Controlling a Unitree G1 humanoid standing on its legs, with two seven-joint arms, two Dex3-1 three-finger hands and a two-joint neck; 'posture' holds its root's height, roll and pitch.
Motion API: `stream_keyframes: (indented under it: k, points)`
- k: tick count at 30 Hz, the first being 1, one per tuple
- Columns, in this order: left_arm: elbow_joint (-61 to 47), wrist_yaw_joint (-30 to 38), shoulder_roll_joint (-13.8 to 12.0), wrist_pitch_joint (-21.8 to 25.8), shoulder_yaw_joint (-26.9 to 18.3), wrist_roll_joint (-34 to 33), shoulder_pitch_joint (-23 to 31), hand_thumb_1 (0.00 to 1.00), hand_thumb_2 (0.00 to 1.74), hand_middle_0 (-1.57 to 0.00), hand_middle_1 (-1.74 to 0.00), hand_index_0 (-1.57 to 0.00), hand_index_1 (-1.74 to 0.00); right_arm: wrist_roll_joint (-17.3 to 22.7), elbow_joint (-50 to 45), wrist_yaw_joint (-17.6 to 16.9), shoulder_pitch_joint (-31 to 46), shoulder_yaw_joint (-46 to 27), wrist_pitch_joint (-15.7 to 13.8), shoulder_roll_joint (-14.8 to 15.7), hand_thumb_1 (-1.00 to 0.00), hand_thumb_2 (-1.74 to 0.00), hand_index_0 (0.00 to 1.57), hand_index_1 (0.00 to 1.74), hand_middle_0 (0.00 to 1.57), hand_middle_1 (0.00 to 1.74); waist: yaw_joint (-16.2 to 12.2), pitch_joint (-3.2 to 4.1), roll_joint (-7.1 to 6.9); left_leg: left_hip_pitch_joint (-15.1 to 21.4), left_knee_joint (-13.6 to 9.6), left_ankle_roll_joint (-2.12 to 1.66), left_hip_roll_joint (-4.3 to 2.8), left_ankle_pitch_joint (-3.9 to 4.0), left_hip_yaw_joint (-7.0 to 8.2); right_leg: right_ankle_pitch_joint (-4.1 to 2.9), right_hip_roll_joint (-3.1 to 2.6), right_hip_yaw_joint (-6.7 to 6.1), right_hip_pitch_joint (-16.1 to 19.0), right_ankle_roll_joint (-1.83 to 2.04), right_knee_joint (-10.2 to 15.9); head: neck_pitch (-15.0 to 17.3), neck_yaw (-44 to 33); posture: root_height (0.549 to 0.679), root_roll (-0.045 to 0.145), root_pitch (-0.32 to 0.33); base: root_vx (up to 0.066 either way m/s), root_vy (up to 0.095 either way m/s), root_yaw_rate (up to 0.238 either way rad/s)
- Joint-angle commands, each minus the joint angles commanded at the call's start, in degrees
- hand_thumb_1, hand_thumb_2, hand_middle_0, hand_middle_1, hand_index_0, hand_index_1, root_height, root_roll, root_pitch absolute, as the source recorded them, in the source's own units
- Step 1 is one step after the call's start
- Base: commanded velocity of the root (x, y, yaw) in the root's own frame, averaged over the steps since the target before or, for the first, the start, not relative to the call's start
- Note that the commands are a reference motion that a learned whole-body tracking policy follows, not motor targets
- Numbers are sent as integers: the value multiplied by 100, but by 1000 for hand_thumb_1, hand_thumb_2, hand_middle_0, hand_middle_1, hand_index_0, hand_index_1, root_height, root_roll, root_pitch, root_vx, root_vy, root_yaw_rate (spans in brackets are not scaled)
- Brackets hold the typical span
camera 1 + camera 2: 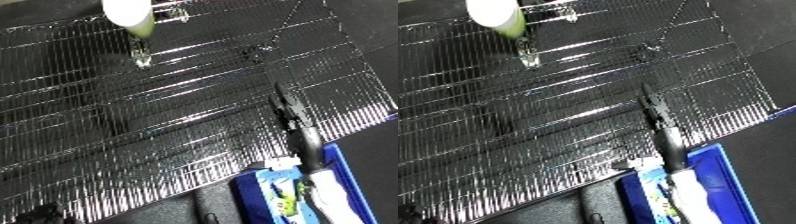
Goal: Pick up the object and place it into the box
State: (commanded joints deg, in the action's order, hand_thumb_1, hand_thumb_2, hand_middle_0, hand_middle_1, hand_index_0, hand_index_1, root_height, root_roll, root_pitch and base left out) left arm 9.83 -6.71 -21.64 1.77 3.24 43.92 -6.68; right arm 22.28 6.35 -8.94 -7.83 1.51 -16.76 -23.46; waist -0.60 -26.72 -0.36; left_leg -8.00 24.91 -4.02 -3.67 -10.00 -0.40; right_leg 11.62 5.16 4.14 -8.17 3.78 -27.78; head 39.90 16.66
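Right hand (pixel 293 115): fingers straight, empty, stretched over the right part of the wire rack (pixel 178 130). White-green cylinder (pixel 131 15): at the rack's far edge, well apart from the hand. Blue bin (pixel 343 161): beside the rack's near right corner, under the forearm.

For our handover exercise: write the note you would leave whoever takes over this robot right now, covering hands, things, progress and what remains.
Right hand: stretched out over the wire rack, fingers look straight, holding nothing.
Left hand: only fingertips in view, at the bottom left edge.
White and green container: at the rack's far edge, well away from the hand.
Blue bin: near right, below the right forearm; some items already lie in it.
Done: nothing visible on this container.
Left: reach it, grasp it, carry it to the bin, release.
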Motion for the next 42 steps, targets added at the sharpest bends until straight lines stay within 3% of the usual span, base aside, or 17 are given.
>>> stream_keyframes:
  k: [15, 25, 32, 42]
  points:
    - [-162, -98, -88, 38, -165, 14, 187, 1000, 1740, -1570, -1740, -1570, -1740, 4, 26, -120, 91, -56, -124, 35, 0, 0, 0, 0, 0, 0, 10, -97, -27, -114, 198, 14, 18, -72, 20, 31, 45, -9, -101, 36, -168, -134, 41, 666, 35, -83, 20, -3, -13]
    - [-223, -87, -81, 16, -162, 41, 210, 1000, 1740, -1570, -1740, -1570, -1740, -75, 101, 171, 97, 123, 41, 42, 0, 0, 0, 0, 0, 0, 26, -174, 2, -236, 318, 13, 51, -113, 37, 5, 105, -12, -199, 66, -207, -123, -149, 666, 40, -78, 16, 20, -14]
    - [-268, 52, -108, 93, -49, 61, 96, 1000, 1740, -1570, -1740, -1570, -1740, -150, 290, 314, -183, 376, 63, -36, 0, 0, 0, 0, 0, 0, 134, -300, 42, -473, 536, 34, 137, -175, -16, 22, 157, 4, -400, 78, -412, -59, -280, 664, 44, -72, -3, 38, 55]
    - [-288, 202, -135, 135, 42, 53, -34, 1000, 1740, -1570, -1740, -1570, -1740, -286, 475, 494, -543, 624, 167, -99, 0, 0, 0, 0, 0, 0, 260, -307, 62, -791, 659, 66, 250, -191, -78, 34, 257, 24, -782, 147, -671, -101, -515, 660, 47, -41, -6, 53, 109]
